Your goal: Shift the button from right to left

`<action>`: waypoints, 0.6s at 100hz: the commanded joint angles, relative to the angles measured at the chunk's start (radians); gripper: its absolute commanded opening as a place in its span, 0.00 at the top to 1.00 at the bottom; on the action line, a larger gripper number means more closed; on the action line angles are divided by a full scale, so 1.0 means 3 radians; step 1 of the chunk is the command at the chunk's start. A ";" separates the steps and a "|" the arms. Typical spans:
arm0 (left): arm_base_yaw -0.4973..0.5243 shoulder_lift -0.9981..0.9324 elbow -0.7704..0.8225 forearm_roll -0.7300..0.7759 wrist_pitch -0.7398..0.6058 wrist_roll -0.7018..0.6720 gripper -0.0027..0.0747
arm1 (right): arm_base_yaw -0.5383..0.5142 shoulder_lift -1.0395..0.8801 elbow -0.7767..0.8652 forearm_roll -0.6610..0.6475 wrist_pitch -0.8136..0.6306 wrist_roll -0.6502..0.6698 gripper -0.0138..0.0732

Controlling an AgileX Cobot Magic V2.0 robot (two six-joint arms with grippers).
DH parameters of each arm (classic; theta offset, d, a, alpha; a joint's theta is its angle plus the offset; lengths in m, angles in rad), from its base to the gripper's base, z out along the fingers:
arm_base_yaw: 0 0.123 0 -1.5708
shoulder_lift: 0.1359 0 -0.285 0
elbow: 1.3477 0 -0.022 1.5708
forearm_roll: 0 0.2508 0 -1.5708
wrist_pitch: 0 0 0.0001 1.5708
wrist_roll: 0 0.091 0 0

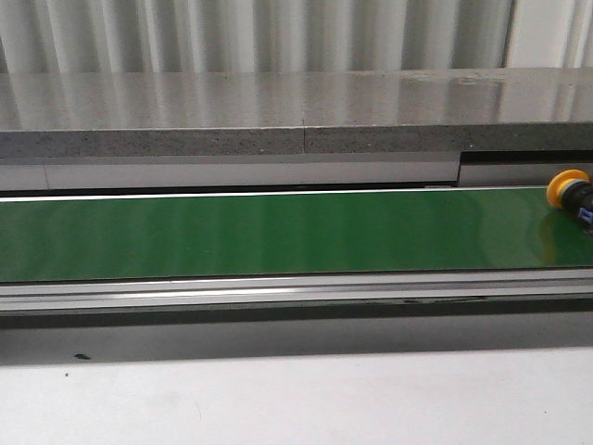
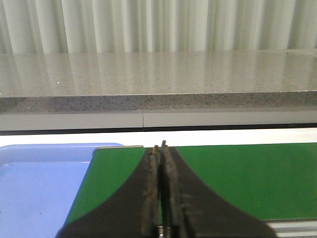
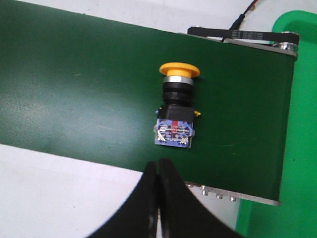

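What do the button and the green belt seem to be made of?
Button: the yellow cap looks like smooth matte plastic, the collar black plastic with a shiny, probably metal ring; the blue-grey block carries bright metal screws. Belt: probably rubber or PVC, dark green with a faint sheen and fine scratches.

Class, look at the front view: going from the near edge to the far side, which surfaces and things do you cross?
White table → metal rail → green belt carrying the button at far right → grey stone counter → corrugated wall.

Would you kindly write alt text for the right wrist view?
A yellow-capped button lies on its side on the green belt, apart from the shut right gripper at the belt's near edge. A green bin sits beyond the belt's end.
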 commanded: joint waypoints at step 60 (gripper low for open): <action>-0.0025 -0.0085 0.0126 -0.0002 -0.0275 -0.0003 0.99 | 0.0040 -0.2210 0.1378 0.0007 -0.1107 -0.0027 0.91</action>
